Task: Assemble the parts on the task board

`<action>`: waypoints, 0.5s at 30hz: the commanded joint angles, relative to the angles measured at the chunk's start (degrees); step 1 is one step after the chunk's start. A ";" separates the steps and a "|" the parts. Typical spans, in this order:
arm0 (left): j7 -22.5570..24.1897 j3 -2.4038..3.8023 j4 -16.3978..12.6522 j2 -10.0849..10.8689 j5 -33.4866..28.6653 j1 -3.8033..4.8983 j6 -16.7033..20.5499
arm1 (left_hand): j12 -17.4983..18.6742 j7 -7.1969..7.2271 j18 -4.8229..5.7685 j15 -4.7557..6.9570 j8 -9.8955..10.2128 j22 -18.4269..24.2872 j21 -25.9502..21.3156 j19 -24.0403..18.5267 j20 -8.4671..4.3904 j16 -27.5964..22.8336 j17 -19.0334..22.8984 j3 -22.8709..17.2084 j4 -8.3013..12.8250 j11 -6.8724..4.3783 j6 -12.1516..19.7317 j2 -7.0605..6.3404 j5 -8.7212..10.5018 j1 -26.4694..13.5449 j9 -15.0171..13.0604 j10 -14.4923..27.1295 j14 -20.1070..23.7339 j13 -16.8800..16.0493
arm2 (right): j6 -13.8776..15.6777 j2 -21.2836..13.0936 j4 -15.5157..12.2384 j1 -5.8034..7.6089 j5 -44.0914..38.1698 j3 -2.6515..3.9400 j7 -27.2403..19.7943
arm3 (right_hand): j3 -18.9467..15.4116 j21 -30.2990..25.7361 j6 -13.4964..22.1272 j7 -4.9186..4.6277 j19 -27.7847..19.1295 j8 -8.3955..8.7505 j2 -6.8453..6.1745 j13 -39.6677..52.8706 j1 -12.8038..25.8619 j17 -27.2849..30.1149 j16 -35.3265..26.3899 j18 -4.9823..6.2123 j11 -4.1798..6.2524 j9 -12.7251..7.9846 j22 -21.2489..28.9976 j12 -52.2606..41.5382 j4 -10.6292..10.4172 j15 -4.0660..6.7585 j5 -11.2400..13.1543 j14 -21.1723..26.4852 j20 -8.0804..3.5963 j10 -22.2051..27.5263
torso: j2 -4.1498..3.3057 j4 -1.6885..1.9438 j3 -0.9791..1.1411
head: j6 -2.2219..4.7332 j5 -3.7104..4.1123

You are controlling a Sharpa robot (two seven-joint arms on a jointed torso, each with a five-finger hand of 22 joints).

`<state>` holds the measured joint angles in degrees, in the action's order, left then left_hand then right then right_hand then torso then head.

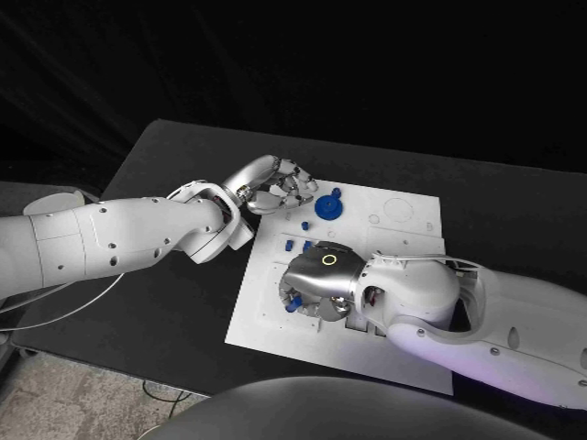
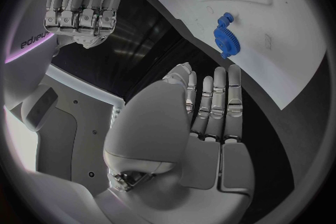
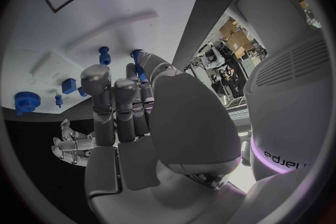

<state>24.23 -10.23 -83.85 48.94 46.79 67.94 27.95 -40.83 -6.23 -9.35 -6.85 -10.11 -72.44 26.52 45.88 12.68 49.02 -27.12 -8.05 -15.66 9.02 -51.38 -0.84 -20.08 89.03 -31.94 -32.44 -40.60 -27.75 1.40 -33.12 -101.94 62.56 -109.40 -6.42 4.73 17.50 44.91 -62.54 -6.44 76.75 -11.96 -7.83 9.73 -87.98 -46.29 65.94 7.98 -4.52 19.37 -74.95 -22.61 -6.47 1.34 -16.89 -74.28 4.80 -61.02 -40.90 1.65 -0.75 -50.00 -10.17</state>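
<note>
The white rectangular task board (image 1: 406,229) lay in the middle of the frame on the black table (image 1: 174,302), its long axis running from the upper right down toward the lower left, slightly tilted against the table's edges. Near the board's upper left corner sat a blue toothed gear-like part (image 1: 328,205), lying flat with a small hub rising from it. Just below it, toward the centre of the frame, a few small blue block-shaped parts (image 1: 288,245) sat on the board; their orientation was too small to tell in the head view. In the right wrist view a small blue peg-shaped part (image 3: 104,55) stood on the board, its long axis upright from the surface.

The right hand (image 1: 316,282) was over the lower left part of the board, palm down, fingers curled around a narrow blue part (image 1: 293,305) whose end peeked out at the fingertips; in the right wrist view this piece (image 3: 138,61) ran lengthwise along the fingers.

The left hand (image 1: 272,185) was at the board's upper left edge, beside the gear, fingers bent loosely inward and holding nothing
</note>
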 commanded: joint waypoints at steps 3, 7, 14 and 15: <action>-0.12 0.03 0.03 -0.12 -0.44 -0.02 -1.01 | -0.27 -0.21 -0.83 0.16 -0.28 -0.05 0.21 0.51 -0.04 0.14 0.07 -0.36 -0.02 0.43 0.37 0.17 -0.36 0.52 -0.07 0.09 -0.40 0.08 | -1.52 -0.05 -0.05 -0.09 -0.65 -0.04 0.52 | 0.01 -0.35 0.00 0.09 -0.51 0.07 -0.28 -0.05 -0.24 0.17 -0.53 -0.33 1.47 0.09 -4.97 0.47 0.40 -0.11 -0.30 0.50 -0.06 -1.02 | -0.02 -0.06 -0.05 | 0.00 -0.01; -0.26 0.03 0.08 -0.17 -0.45 -0.02 -1.09 | -0.27 -0.21 -0.83 0.16 -0.28 -0.05 0.21 0.51 -0.04 0.14 0.07 -0.36 -0.02 0.43 0.37 0.17 -0.36 0.52 -0.07 0.09 -0.40 0.08 | -1.25 0.07 0.12 -0.10 0.16 -0.05 0.45 | 0.27 -1.49 6.56 -0.26 -1.12 4.06 -0.74 -0.08 1.02 0.91 -1.21 -0.25 0.70 -1.29 -4.70 1.89 -0.13 -0.50 1.49 1.04 0.18 1.28 | 0.03 0.00 -0.06 | 0.00 0.16; -0.47 0.03 0.18 -0.29 -0.47 -0.02 -1.18 | -0.28 -0.25 -0.82 0.15 -0.30 -0.10 0.23 0.52 -0.04 0.14 0.09 -0.38 0.01 0.45 0.39 0.18 -0.40 0.58 -0.08 0.07 -0.40 0.13 | 0.93 0.14 0.53 -0.10 2.14 -0.05 -0.01 | -1.65 -3.64 16.52 2.02 -1.96 8.42 -1.75 0.06 4.84 1.53 -1.85 -0.01 -0.97 -4.28 -4.19 4.27 -2.37 -1.31 7.20 1.65 0.96 7.89 | 0.02 0.01 -0.01 | 0.00 0.14; -0.49 0.03 0.20 -0.30 -0.47 -0.02 -1.19 | -0.28 -0.25 -0.82 0.15 -0.30 -0.10 0.23 0.52 -0.04 0.14 0.09 -0.38 0.01 0.45 0.39 0.18 -0.40 0.58 -0.08 0.07 -0.40 0.13 | 1.27 0.12 0.58 -0.10 2.34 -0.05 -0.07 | -2.37 -3.96 17.50 2.20 -2.04 8.36 -1.77 0.26 5.24 1.62 -1.95 0.01 -1.17 -4.69 -4.12 4.28 -2.63 -1.41 7.89 1.77 1.13 8.90 | 0.01 0.00 -0.01 | 0.00 0.16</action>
<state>23.74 -10.23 -83.64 48.78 46.65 67.94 27.65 -40.83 -6.44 -9.35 -6.85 -10.11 -72.49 26.52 45.88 12.68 49.02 -27.13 -8.04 -15.66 9.02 -51.17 -0.84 -20.08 89.03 -31.93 -32.44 -40.60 -27.68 1.51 -33.00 -101.45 62.51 -108.31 -6.47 4.91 15.63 41.12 -45.63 -4.38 74.89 -3.74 -9.52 9.85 -83.22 -44.72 64.17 7.97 -5.59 14.90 -74.94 -18.53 -9.10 0.01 -9.41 -72.95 5.84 -52.69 -40.86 1.64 -0.79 -50.00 -10.01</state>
